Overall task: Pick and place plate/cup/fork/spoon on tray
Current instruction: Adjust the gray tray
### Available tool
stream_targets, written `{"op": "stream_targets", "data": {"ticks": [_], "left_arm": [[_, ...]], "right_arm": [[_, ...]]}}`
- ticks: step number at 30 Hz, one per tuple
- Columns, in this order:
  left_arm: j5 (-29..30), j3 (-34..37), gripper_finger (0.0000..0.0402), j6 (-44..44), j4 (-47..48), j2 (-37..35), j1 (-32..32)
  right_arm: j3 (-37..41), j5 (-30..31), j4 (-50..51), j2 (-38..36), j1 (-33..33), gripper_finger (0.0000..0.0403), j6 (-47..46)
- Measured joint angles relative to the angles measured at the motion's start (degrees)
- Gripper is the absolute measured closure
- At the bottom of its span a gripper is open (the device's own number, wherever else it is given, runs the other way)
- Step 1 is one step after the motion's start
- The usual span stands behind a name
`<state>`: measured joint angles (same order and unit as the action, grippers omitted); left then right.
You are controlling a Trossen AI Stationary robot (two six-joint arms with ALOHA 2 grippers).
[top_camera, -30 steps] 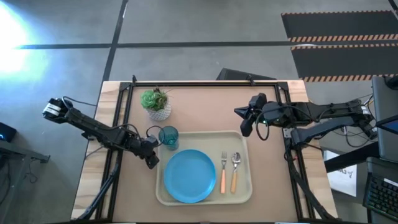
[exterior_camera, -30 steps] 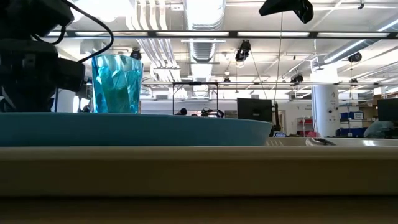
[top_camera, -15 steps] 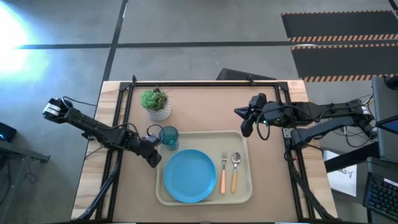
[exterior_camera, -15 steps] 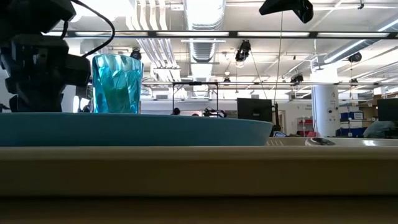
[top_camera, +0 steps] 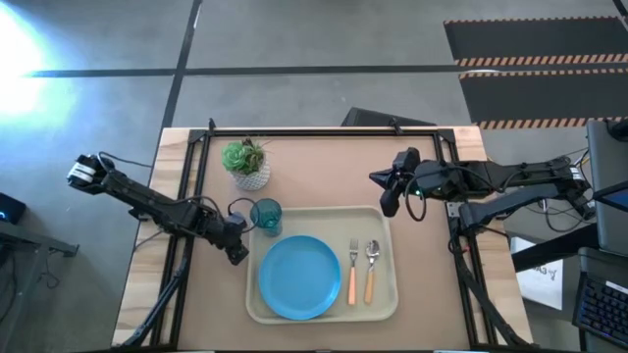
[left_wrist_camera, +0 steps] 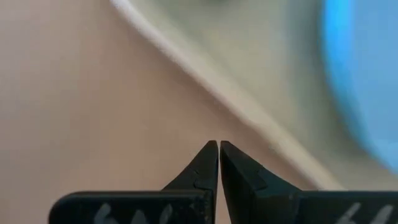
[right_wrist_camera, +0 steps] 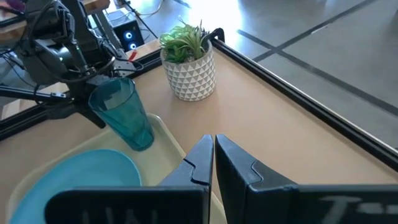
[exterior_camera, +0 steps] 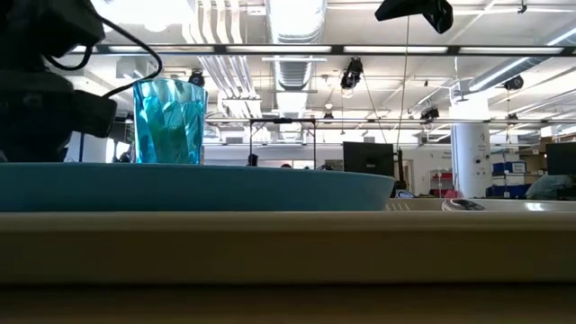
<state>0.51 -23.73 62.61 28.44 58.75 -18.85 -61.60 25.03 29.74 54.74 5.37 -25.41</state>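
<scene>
Looking straight down, we see the tray [top_camera: 385, 294] lying on the near half of the table [top_camera: 314, 167], with the plate [top_camera: 297, 276] resting flat in its left part. The fork [top_camera: 352, 272] and the spoon [top_camera: 371, 269] lie side by side in the tray's right part, fork nearer the plate, both heads pointing away from the near edge and neither touching the plate. The cup [top_camera: 265, 214] stands upright in the tray's far left corner, just beyond the plate's rim.

From table height the cup [exterior_camera: 168, 121] rises behind the plate [exterior_camera: 193, 187], and the tray's front wall [exterior_camera: 288, 247] fills the foreground.

Our left gripper [top_camera: 238, 254] sits low over the bare table just outside the tray's left rim, beside the plate and a little nearer than the cup, touching neither. In the left wrist view its fingers [left_wrist_camera: 208, 167] are pressed together with nothing between them, pointing at the tray's rim [left_wrist_camera: 224, 93] with the plate [left_wrist_camera: 364, 74] beyond.

Our right gripper [top_camera: 389, 196] hangs above the table just beyond the tray's far right corner, apart from everything. In the right wrist view its fingertips [right_wrist_camera: 202, 155] meet, holding nothing, and ahead we see the cup [right_wrist_camera: 122, 114], the plate [right_wrist_camera: 74, 183] and a potted plant [right_wrist_camera: 188, 59] in a white patterned pot standing on the table beyond the tray.
</scene>
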Motion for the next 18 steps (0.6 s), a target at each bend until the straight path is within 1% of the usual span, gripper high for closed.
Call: {"op": "stream_targets", "data": {"ticks": [5, 9, 18], "left_arm": [[0.0, 0.5, 0.0402, 0.1, 1.0, 0.2, 0.0], [0.0, 0.5, 0.0402, 0.1, -0.8, 2.4, 0.0], [-0.2, -0.1, 0.0402, -0.2, -12.7, 11.7, 0.0]], "right_arm": [[0.0, 0.0, 0.0, 0.0, 0.0, 0.0394, 0.1], [0.0, 0.0, 0.0, 0.0, 0.0, 0.0394, 0.1], [0.0, 0.0, 0.0, 0.0, 0.0, 0.0394, 0.0]]}}
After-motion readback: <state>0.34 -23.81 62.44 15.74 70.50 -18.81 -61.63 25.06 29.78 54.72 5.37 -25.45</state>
